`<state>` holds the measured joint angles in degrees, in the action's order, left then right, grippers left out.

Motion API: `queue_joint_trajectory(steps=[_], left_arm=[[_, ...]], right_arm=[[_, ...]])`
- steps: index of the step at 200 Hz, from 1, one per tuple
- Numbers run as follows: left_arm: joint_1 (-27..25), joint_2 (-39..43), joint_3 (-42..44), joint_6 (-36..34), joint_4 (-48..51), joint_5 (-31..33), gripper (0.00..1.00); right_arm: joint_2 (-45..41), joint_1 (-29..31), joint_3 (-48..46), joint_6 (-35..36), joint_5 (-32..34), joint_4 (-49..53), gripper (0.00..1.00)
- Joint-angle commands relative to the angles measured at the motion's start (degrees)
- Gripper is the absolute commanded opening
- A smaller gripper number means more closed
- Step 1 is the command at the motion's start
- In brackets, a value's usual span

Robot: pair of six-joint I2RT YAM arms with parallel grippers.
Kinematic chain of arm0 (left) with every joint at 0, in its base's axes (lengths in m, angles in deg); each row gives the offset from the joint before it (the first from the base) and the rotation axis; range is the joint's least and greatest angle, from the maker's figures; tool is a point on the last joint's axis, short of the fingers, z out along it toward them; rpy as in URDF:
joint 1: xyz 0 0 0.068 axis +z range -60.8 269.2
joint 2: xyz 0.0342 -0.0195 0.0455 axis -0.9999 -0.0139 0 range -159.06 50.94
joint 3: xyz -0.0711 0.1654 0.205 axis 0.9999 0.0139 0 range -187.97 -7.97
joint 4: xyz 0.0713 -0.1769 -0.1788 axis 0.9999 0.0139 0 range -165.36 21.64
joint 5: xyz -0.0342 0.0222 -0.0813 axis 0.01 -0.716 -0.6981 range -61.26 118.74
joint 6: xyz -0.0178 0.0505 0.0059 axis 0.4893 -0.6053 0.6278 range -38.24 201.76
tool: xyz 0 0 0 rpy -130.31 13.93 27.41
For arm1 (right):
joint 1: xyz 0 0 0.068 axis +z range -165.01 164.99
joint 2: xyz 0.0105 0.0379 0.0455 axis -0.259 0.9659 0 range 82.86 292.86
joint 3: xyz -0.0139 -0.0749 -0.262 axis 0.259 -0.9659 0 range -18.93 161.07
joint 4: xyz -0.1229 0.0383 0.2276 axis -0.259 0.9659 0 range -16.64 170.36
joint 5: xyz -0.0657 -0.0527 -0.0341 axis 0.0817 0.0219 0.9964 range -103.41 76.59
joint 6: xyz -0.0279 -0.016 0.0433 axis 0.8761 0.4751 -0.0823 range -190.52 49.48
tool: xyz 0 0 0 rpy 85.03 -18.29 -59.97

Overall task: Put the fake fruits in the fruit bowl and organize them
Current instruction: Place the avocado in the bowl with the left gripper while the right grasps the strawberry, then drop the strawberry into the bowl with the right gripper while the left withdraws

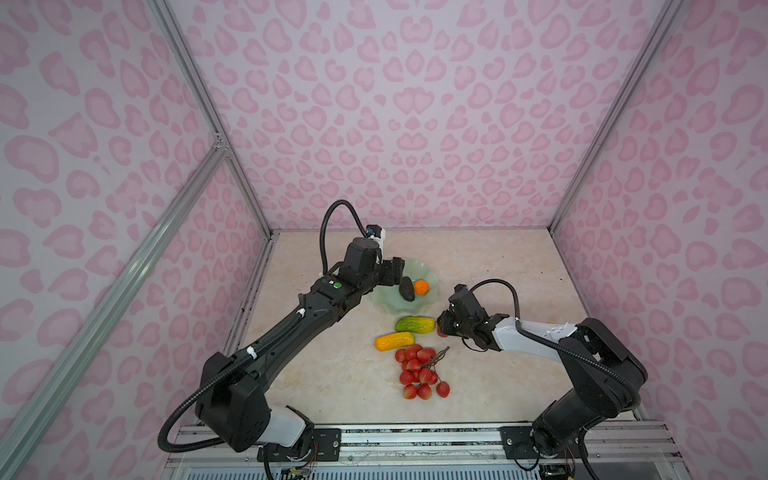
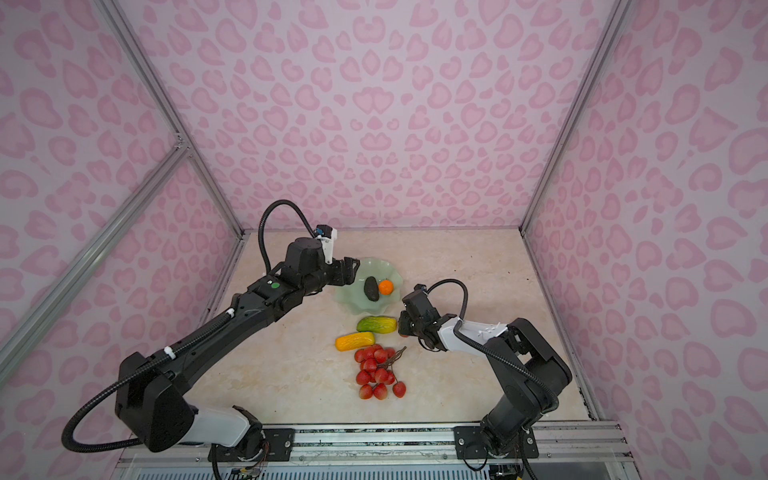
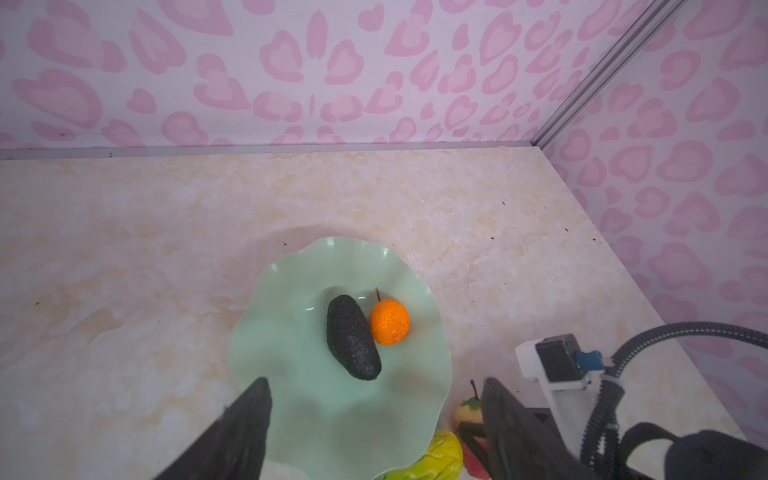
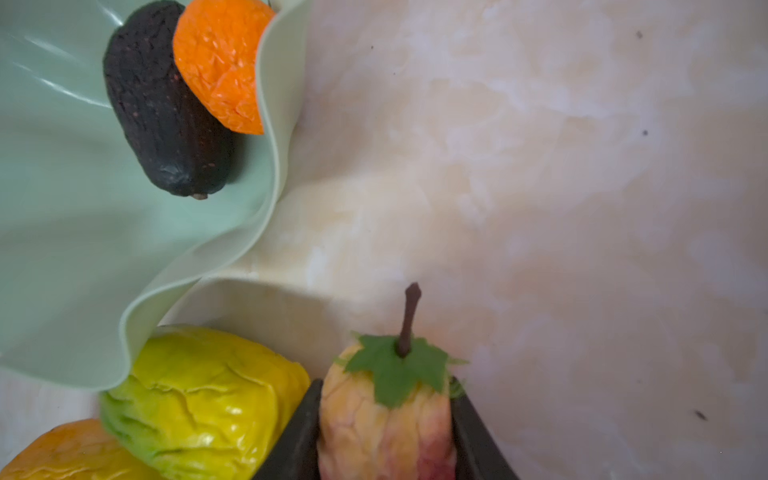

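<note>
The pale green fruit bowl (image 1: 388, 306) holds a dark avocado (image 1: 407, 289) and an orange ball (image 1: 421, 287). My left gripper (image 1: 392, 272) hangs open over the bowl's left rim; in the left wrist view its fingers (image 3: 245, 428) are wide apart with nothing between them. My right gripper (image 4: 386, 384) is shut on the pink-red strawberry-like piece (image 4: 382, 432), which has a green leaf and a brown stem and rests on the table just right of the green-yellow oblong (image 1: 414, 324). The yellow-orange oblong (image 1: 395, 341) and the bunch of red berries (image 1: 419, 372) lie nearer the front.
The marble tabletop (image 1: 498, 374) is walled in by pink patterned panels on three sides. A metal rail (image 1: 415, 436) runs along the front edge with both arm bases on it. The left arm's cable loop (image 1: 336, 216) rises to the left of the bowl.
</note>
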<state>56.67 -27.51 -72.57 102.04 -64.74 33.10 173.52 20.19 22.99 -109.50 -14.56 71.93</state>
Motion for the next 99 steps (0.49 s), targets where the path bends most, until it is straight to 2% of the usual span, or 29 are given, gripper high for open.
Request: queue_joint_trajectory(steps=[1, 28, 46, 69, 99], left_arm=[[0.1, 7.16, 8.31, 0.18, -3.4, 4.27, 0.81], [0.1, 14.06, 19.2, 1.78, -3.62, 5.17, 0.83], [0.1, 17.05, 25.04, 3.52, -4.14, 3.26, 0.83], [0.02, 19.32, 30.23, 5.41, -4.73, 0.01, 0.83], [-0.07, 22.83, 35.08, 6.88, -4.85, -1.26, 0.83]], right_arm=[[-5.07, -0.13, -1.16, 0.74, 4.56, 2.98, 0.31], [-11.7, 0.87, 2.21, 6.62, 11.12, 9.69, 0.29], [-11.97, 0.9, 6.57, 10.77, 9.62, 10.31, 0.29], [-6.44, 1.56, 14.14, 14.39, 5.75, 9.3, 0.29], [6.2, 2.79, 28.38, 17.84, 0.07, 12.32, 0.29]])
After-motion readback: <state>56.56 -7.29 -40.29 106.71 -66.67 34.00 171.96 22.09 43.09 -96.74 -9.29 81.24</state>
